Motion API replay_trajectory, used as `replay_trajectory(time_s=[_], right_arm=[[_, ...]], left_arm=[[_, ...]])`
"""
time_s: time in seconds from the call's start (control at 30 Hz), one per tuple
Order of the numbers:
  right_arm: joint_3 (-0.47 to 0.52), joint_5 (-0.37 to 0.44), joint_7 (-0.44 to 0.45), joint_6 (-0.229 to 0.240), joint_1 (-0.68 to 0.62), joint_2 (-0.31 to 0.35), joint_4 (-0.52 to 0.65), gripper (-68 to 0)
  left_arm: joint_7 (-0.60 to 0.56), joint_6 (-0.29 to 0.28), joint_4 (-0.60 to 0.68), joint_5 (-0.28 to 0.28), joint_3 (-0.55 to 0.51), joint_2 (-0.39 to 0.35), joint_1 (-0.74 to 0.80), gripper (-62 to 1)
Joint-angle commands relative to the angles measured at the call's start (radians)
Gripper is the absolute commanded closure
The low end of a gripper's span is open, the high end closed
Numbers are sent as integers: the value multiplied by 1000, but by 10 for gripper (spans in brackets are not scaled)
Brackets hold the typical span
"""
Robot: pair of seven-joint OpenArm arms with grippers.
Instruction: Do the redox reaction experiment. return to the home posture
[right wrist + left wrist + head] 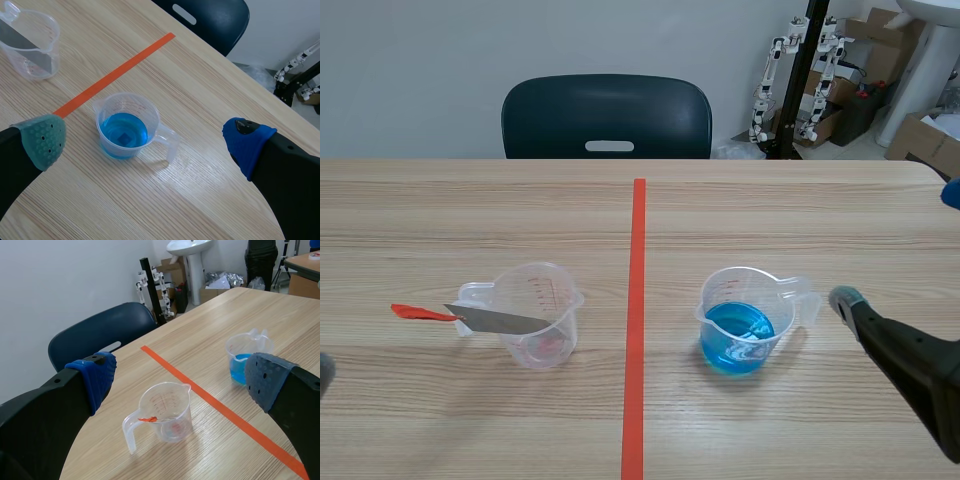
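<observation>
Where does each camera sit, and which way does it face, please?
Scene view: between the arms, facing across the table toward the chair; the right tool enters from its side.
Left wrist view: behind the open left tool, looking down at the measuring cup bearing a red-handled strip.
Right wrist view: behind the open right tool, over the blue-liquid cup.
Shared: all three views show both cups and the orange tape line.

Left hand [324, 372]: mostly cut off at scene edge. Left measuring cup [535, 315]: graduations too small to read. Chair [607, 117]: base hidden behind desk [440, 210].
</observation>
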Motion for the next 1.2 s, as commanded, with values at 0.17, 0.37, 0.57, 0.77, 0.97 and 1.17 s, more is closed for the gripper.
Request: replay_trajectory(time_s=[0.17, 0.37, 0.57, 0.77, 0.97, 1.17], right_arm=[[3, 6, 11, -8, 15, 3, 18, -679], [3, 5, 11, -8, 14, 3, 18, -679], [3, 2, 11, -8, 14, 3, 18, -679], [3, 2, 11, -8, 14, 3, 18, -679], [3, 2, 11, -8, 14, 3, 18, -679], [3, 2, 11, -8, 14, 3, 18, -679]], left_arm=[[7, 5, 8, -3, -4, 10, -19, -540], [7, 5, 8, 23, -4, 10, -19, -540], [7, 5, 8, 23, -4, 10, -19, -540], [7, 5, 8, 23, -4, 10, -19, -540], [7, 5, 8, 23, -4, 10, -19, -540], [7, 5, 8, 23, -4, 10, -19, -540]])
